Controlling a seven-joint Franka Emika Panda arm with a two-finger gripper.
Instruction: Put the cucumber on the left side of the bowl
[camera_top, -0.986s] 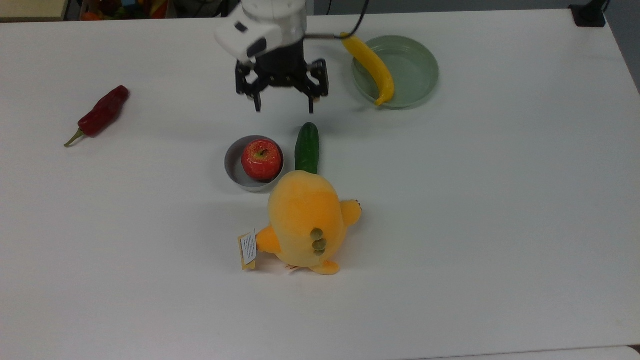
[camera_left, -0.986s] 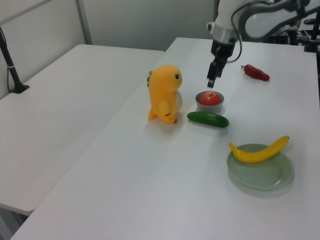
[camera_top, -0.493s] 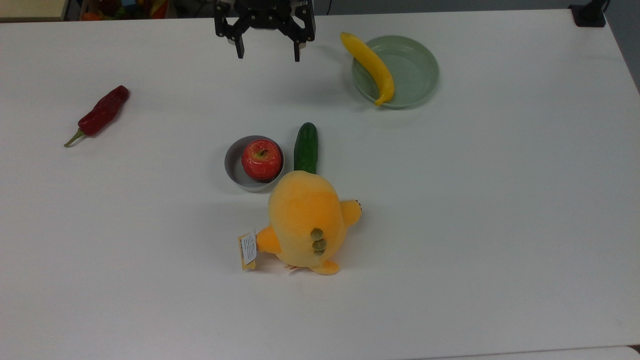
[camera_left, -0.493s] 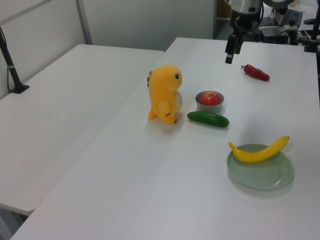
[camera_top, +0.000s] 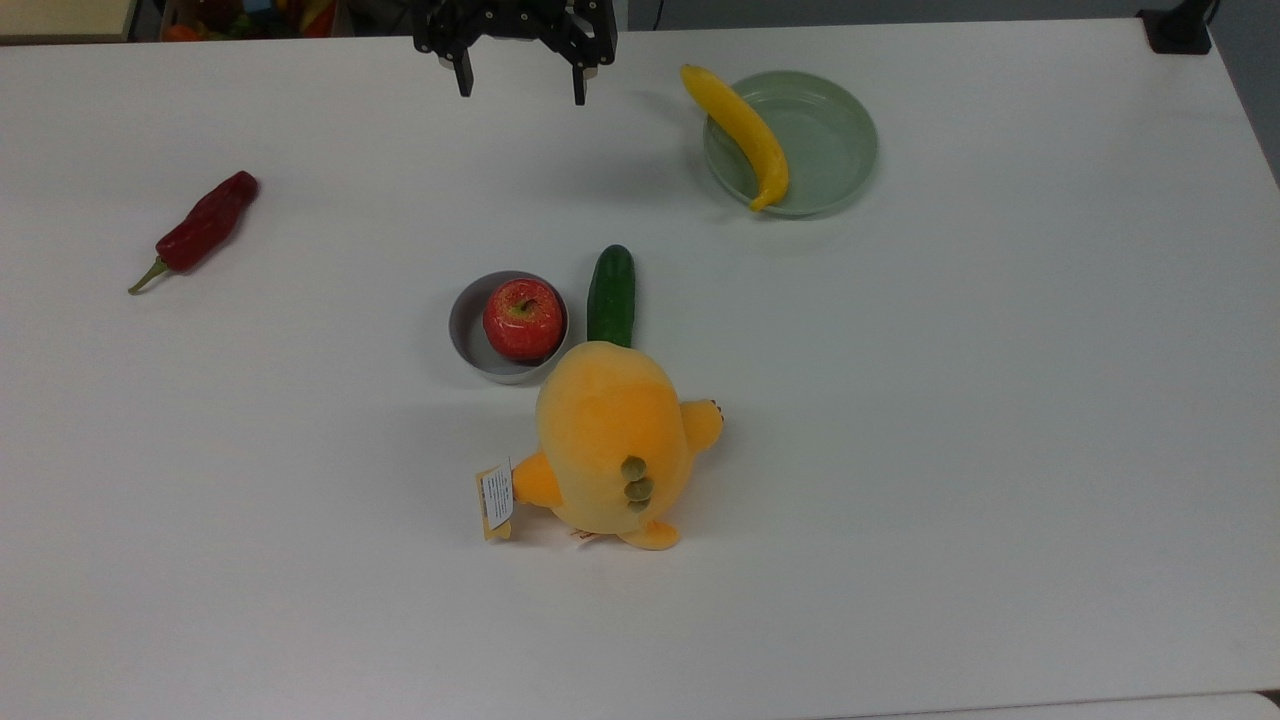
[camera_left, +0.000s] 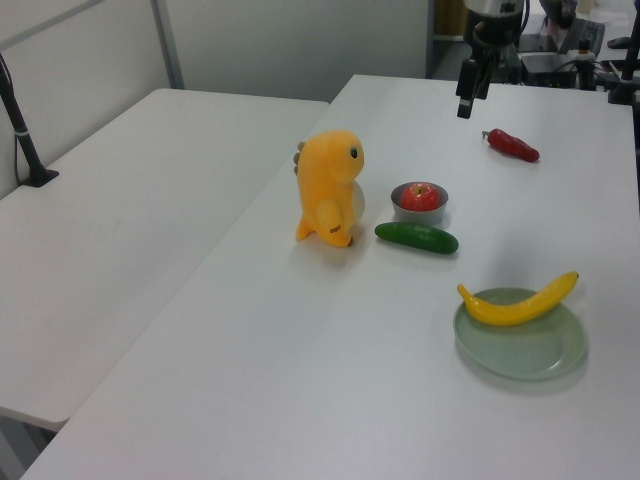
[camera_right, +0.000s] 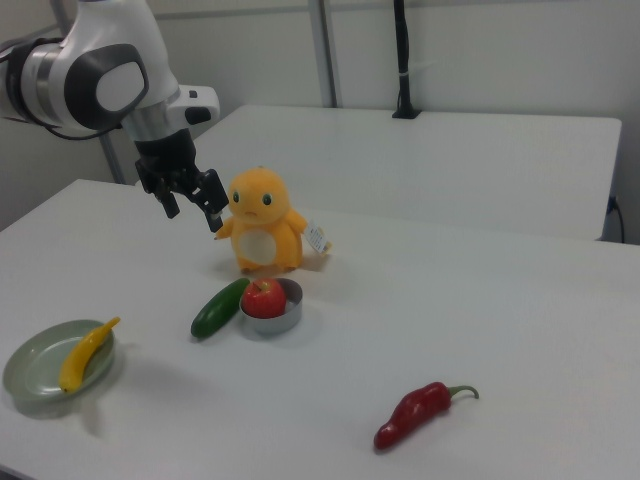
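The dark green cucumber (camera_top: 612, 294) lies on the table, right beside the small grey bowl (camera_top: 466, 330) on the top view's right; its near end is hidden behind the plush toy. A red apple (camera_top: 522, 318) sits in the bowl. In the left view the cucumber (camera_left: 416, 237) lies in front of the bowl (camera_left: 419, 210); in the right view the cucumber (camera_right: 218, 307) is on the right view's left of the bowl (camera_right: 272, 316). My gripper (camera_top: 520, 92) hangs open and empty, high over the table's far edge, well away from both (camera_left: 464, 105) (camera_right: 193, 214).
An orange plush toy (camera_top: 610, 440) stands just in front of the bowl and cucumber. A pale green dish (camera_top: 825, 140) with a yellow banana (camera_top: 740, 130) sits at the top view's upper right. A dark red chilli (camera_top: 203, 230) lies at the top view's left.
My gripper has risen and pulled back from just above the bowl and cucumber to the table's far edge, staying open. The cucumber and the other objects have not moved.
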